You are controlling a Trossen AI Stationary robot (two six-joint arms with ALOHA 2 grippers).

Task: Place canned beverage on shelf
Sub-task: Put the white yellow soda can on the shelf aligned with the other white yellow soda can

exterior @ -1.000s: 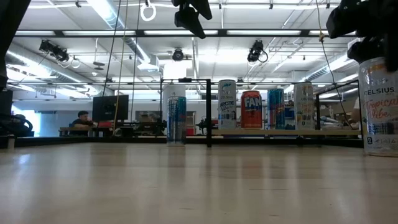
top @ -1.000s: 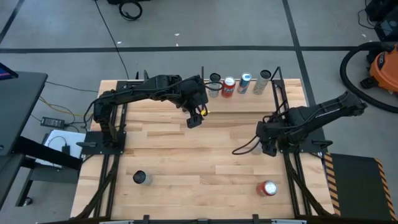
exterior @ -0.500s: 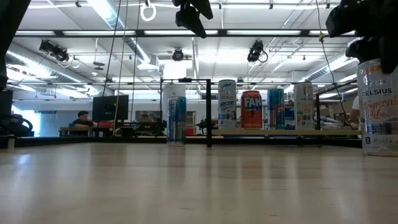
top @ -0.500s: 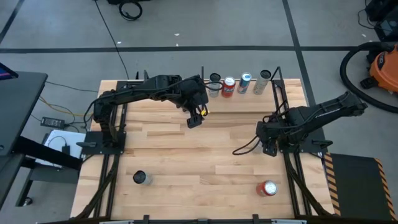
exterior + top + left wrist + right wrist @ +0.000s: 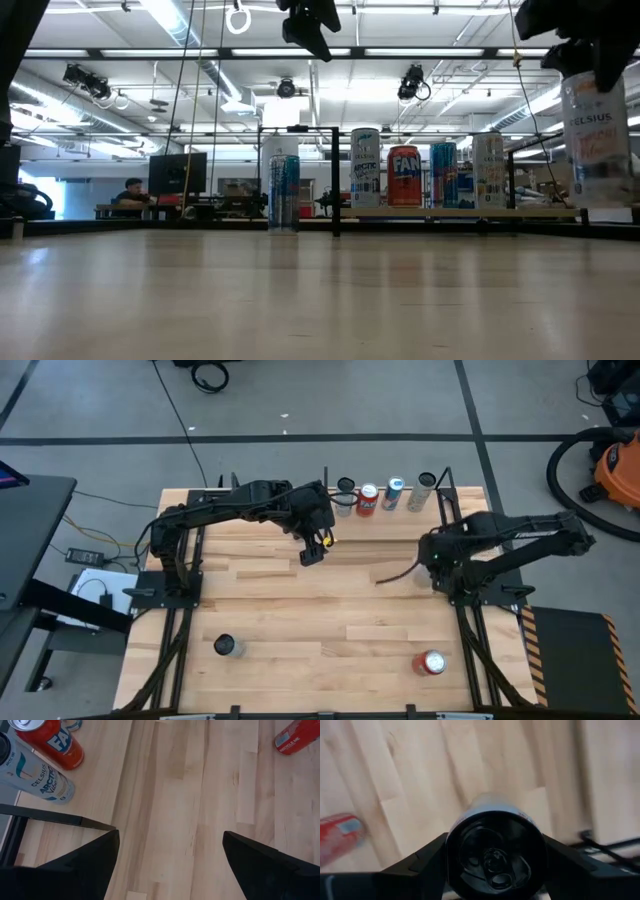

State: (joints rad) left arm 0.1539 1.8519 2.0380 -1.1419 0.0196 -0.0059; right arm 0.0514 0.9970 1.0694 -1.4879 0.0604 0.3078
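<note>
At the near edge of the bench (image 5: 300, 610), two cans are left waiting: a dark-topped one (image 5: 225, 646) towards the near left corner, and a red can (image 5: 432, 662) standing upright towards the near right corner. Further in, by the right edge, a pale Celsius can (image 5: 597, 135) is held clear of the bench, upright, by the right end effector (image 5: 437, 565). In the right wrist view its dark top and pull tab are seen square between the two fingers, which are closed on the sides of its upper part.

A rigid, smooth metal cylinder is being handled here: probably moderately heavy if full, slippery, and easily dented if squeezed hard. A grip across the middle of the wall, with the can kept vertical, is judged safest.

The right arm is folded, elbow out over the right edge, wrist turned in over the bench. Beyond the middle, the left end effector (image 5: 315, 548) hangs with its jaws spread wide and nothing between them, its arm stretched in from the left edge.

Along the far edge, the shelf (image 5: 400, 523) is seen with four cans (image 5: 427, 174) already standing in a row; free space is judged to remain there for the carried one.
</note>
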